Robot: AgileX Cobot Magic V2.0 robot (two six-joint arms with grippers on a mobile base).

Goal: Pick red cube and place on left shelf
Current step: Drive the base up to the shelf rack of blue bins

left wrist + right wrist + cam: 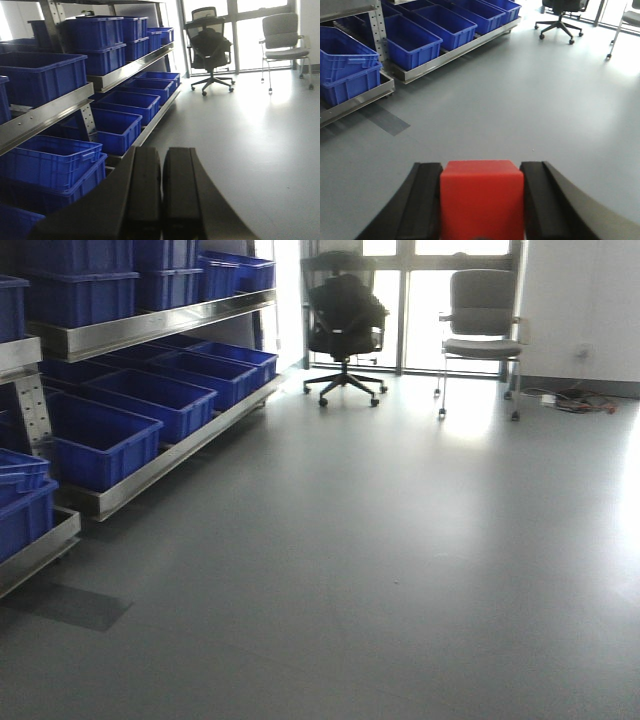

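Observation:
The red cube (481, 200) sits between the two black fingers of my right gripper (481, 172), which is shut on it and holds it above the grey floor. My left gripper (161, 155) is shut and empty, its fingers pressed together, pointing along the shelf. The left shelf (150, 320) is a metal rack with blue bins, at the left of the front view; it also shows in the left wrist view (45, 117) and the right wrist view (452, 52). Neither gripper shows in the front view.
Several blue bins (100, 445) fill the rack's tiers. A black office chair (345, 325) and a grey chair (482, 325) stand by the far windows. Cables (580, 400) lie on the floor at the back right. A dark floor patch (65, 605) lies near the rack.

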